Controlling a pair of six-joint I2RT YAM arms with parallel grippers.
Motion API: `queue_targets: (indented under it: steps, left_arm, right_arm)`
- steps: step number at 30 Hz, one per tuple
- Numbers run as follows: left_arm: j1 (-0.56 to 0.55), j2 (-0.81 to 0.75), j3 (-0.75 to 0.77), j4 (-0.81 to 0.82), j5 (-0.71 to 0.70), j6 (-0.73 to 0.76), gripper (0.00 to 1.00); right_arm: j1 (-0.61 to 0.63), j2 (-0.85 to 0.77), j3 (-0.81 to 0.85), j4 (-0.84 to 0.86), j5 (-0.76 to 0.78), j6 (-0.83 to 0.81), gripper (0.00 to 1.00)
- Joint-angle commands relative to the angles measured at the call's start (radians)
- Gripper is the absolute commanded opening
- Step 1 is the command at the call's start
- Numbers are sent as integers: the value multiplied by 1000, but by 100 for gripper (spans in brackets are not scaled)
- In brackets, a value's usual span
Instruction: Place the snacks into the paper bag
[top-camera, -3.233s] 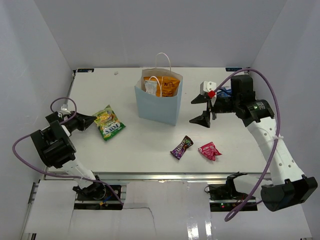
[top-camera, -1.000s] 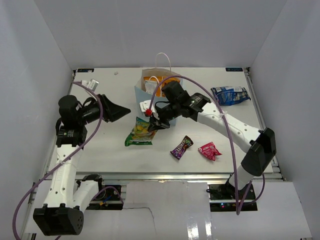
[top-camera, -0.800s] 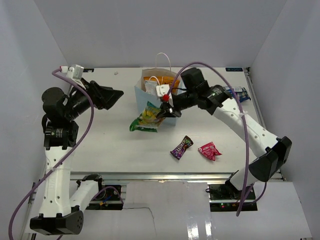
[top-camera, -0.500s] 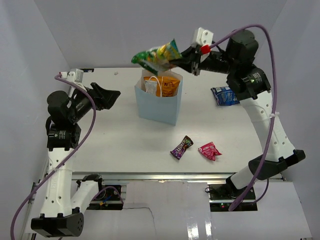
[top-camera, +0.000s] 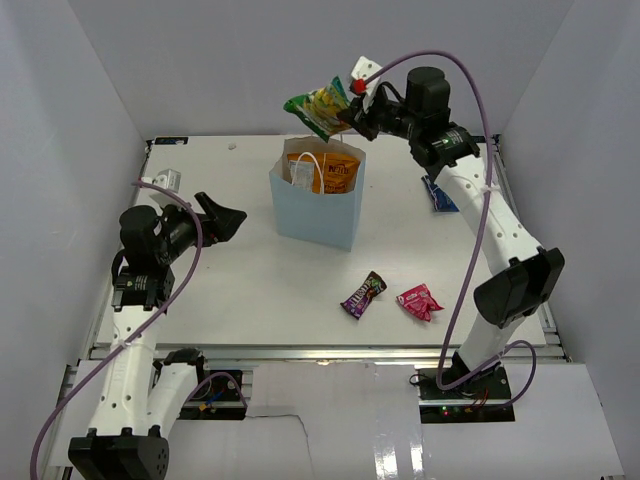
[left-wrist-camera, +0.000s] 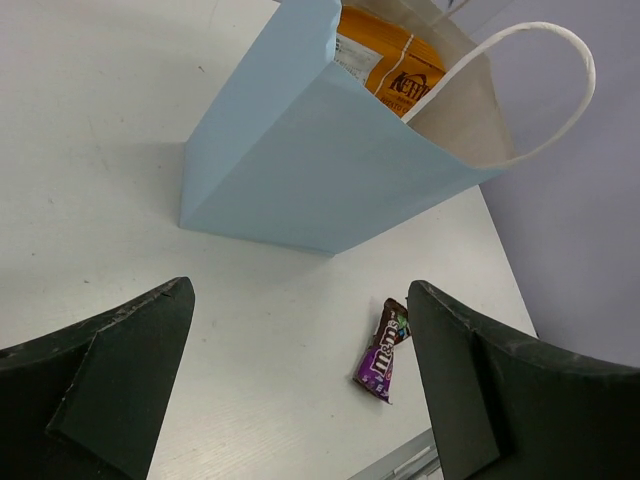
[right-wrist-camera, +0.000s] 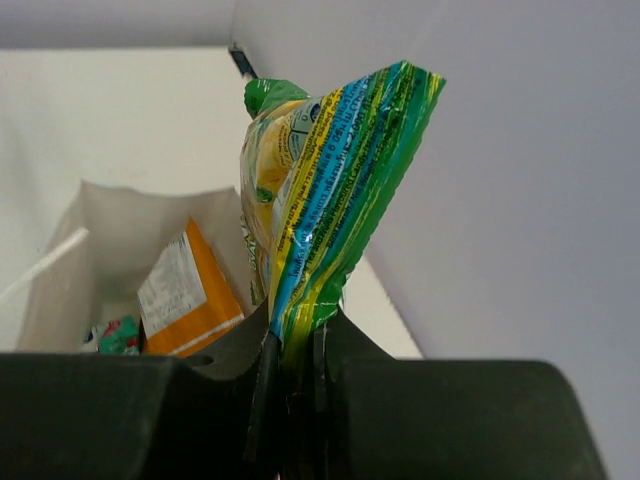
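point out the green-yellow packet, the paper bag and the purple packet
green-yellow packet (top-camera: 318, 110), top view, middle of the foil
paper bag (top-camera: 315, 212), top view, blue front wall
purple packet (left-wrist-camera: 383, 350), left wrist view, middle of the wrapper

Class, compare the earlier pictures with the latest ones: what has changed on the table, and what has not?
The right gripper took the green-yellow packet from the left gripper and lifted it above the paper bag. The left gripper now stands open and empty. The paper bag, purple packet and pink packet stayed put.
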Motion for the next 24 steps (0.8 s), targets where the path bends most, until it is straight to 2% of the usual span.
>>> queue_targets:
  steps: [1,11,17,20,24]
  left_arm:
    - [0,-27,-17,17,-10,-9,98]
    - [0,-13,-47,31,-2,-6,98]
    - [0,-11,-66,41,1,-7,98]
    - [0,-1,-72,57,10,-13,98]
    - [0,10,-67,63,18,-12,98]
  right_arm:
    - [-3,-8,-9,83,48,-54,8]
    - [19,-14,-165,90,97,-198,8]
    - [22,-106,-328,162,99,-321,8]
    - [26,-125,-324,173,100,-353,8]
    - [33,-105,-293,72,84,-417,8]
